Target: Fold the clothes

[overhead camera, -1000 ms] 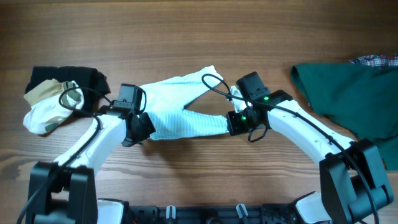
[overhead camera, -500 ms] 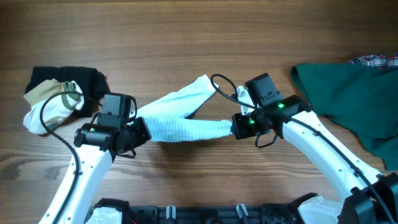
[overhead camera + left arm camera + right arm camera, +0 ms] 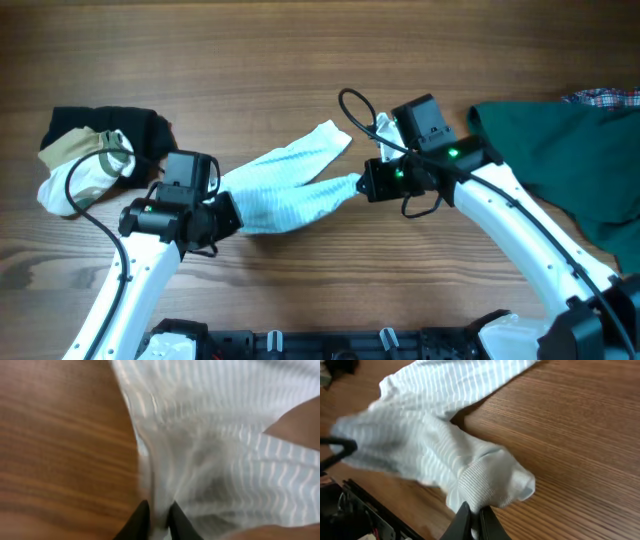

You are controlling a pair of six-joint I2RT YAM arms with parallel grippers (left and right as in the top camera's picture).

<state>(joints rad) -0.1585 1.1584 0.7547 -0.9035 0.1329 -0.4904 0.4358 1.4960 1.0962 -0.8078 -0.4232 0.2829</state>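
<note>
Near the middle of the wooden table (image 3: 300,60) lies the striped garment (image 3: 285,185), a small, thin, pale blue-and-white piece stretched between the two arms; one limb of it runs up toward the far side, the other reaches rightward, so that it forks into a rough V.

At its left end the left gripper (image 3: 228,212) sits low over the fabric; the left wrist view shows its two dark fingertips (image 3: 140,520) close together with a fold of the striped cloth pinched between them, the rest of the garment spreading away over the wood (the picture is rather blurred).

At the right end the right gripper (image 3: 365,182) has its jaws pressed together on the ribbed cuff; the right wrist view shows that cuff bunched just above the fingertips (image 3: 462,517), and the garment trailing off to the left across the table.

Well apart, at the right edge, lies a dark green garment (image 3: 560,150) with a bit of plaid cloth (image 3: 605,97) at its far corner; at the left edge a black cloth (image 3: 110,125) lies under a pale cloth (image 3: 80,170).
</note>
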